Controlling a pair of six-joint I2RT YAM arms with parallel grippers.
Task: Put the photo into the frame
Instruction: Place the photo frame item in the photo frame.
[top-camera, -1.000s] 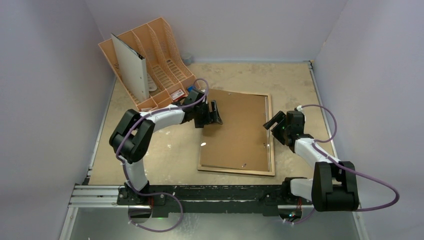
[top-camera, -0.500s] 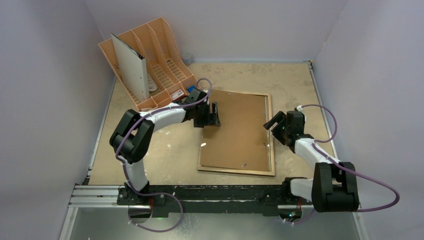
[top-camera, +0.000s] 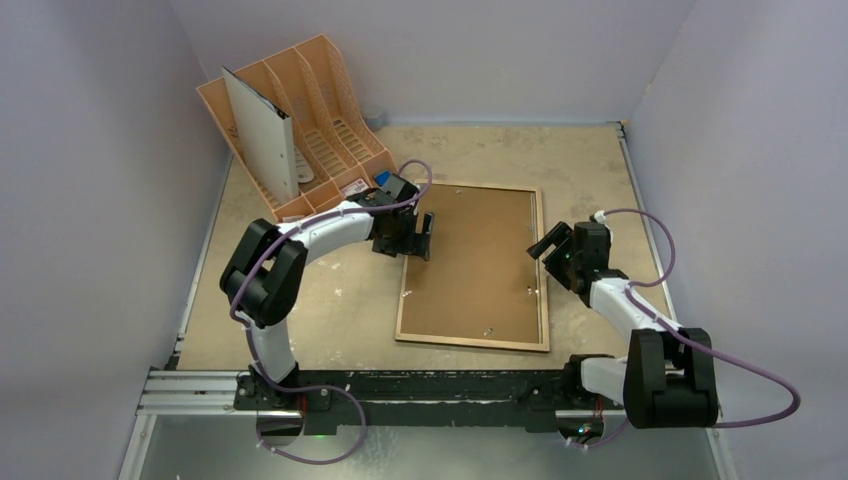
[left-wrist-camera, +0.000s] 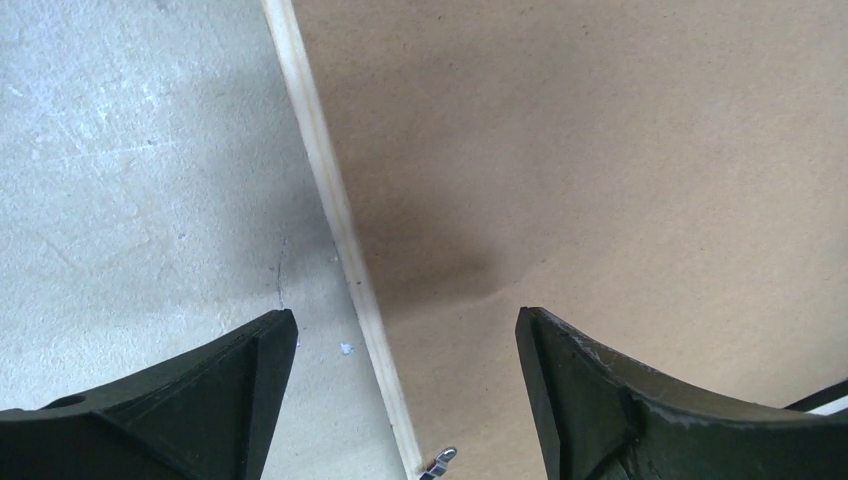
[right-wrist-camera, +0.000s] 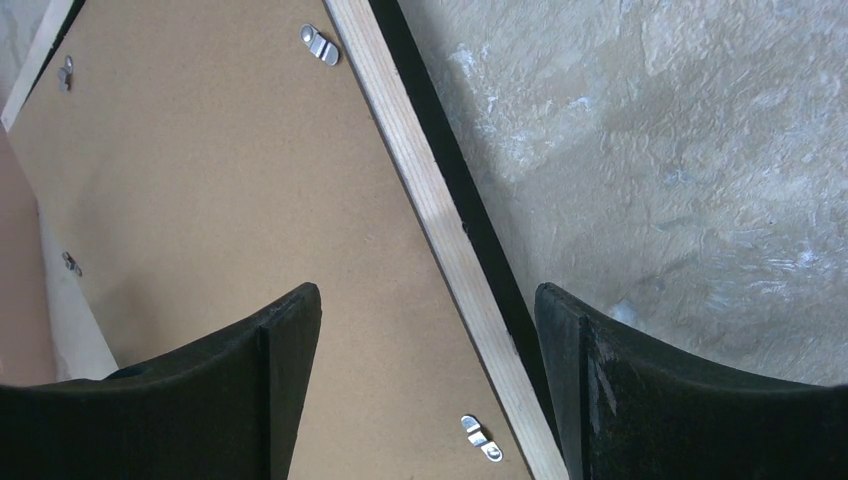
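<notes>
The frame (top-camera: 470, 342) lies back-up in the middle of the table, its light wood rim around a brown backing board (top-camera: 475, 265). My left gripper (top-camera: 424, 238) hangs open over the frame's left rim (left-wrist-camera: 330, 190), one finger over the table and one over the board, with nothing between them (left-wrist-camera: 405, 315). My right gripper (top-camera: 548, 252) is open astride the right rim (right-wrist-camera: 420, 190), also empty (right-wrist-camera: 428, 290). Small metal clips (right-wrist-camera: 480, 437) sit along the board's edge. A large white sheet (top-camera: 262, 135), possibly the photo's reverse, stands upright in the organiser; no printed side shows.
A peach-coloured file organiser (top-camera: 330, 95) stands at the back left, close to the left arm's elbow. Grey walls close in the table on three sides. A metal rail (top-camera: 200, 390) runs along the near edge by the arm bases.
The left gripper has slid left from over the backing board to the frame's left rim and opened wider. The right arm has stayed put.
</notes>
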